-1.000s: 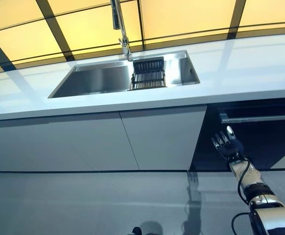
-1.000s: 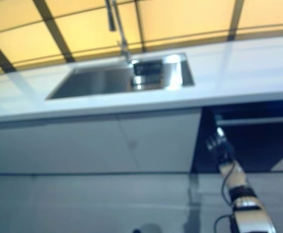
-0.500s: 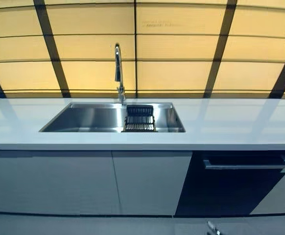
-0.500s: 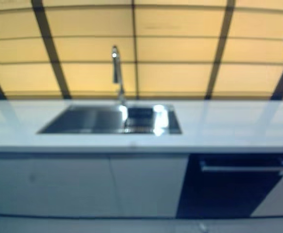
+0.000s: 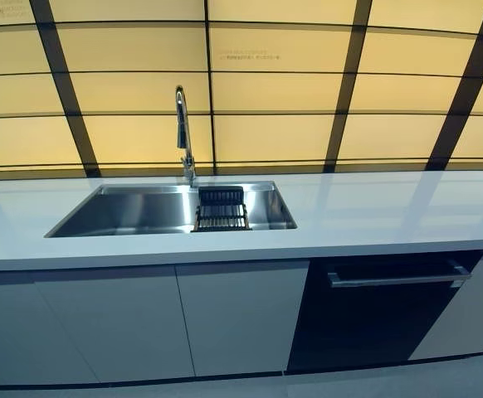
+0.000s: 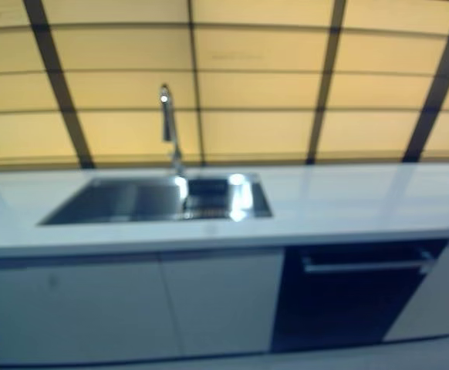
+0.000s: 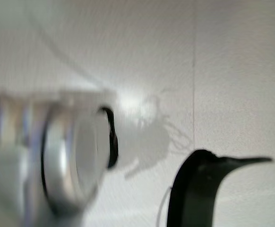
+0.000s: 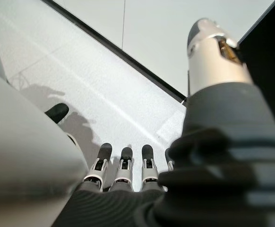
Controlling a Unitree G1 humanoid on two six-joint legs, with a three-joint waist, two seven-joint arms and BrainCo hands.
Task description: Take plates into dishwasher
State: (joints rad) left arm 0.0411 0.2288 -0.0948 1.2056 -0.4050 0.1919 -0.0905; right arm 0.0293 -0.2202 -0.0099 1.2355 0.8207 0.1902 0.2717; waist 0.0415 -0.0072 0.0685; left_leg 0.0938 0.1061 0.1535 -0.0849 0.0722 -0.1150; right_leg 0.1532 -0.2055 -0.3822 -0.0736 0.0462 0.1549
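No plate shows in any view. The dishwasher (image 5: 374, 319) is a dark door under the white counter at the right, closed, with a silver bar handle (image 5: 395, 278) across its top. My right hand (image 8: 123, 165) shows only in the right wrist view, low over the floor. Its fingers (image 8: 148, 163) are straight and its thumb (image 8: 213, 56) stands apart, with nothing held. The dark door lies just past the thumb. In the left wrist view a blurred silver part (image 7: 71, 161) close to the lens and a dark curved piece show above the pale floor. Neither hand appears in the eye views.
A steel sink (image 5: 134, 211) is set into the counter (image 5: 374, 215), with a tall faucet (image 5: 183, 133) behind it and a dark dish rack (image 5: 221, 211) inside at its right end. White cabinet doors (image 5: 241, 319) run left of the dishwasher. Yellow panels form the back wall.
The camera has tilted up, so the wall and counter fill the picture. My right hand, seen before the dark door a second ago, has left the eye views.
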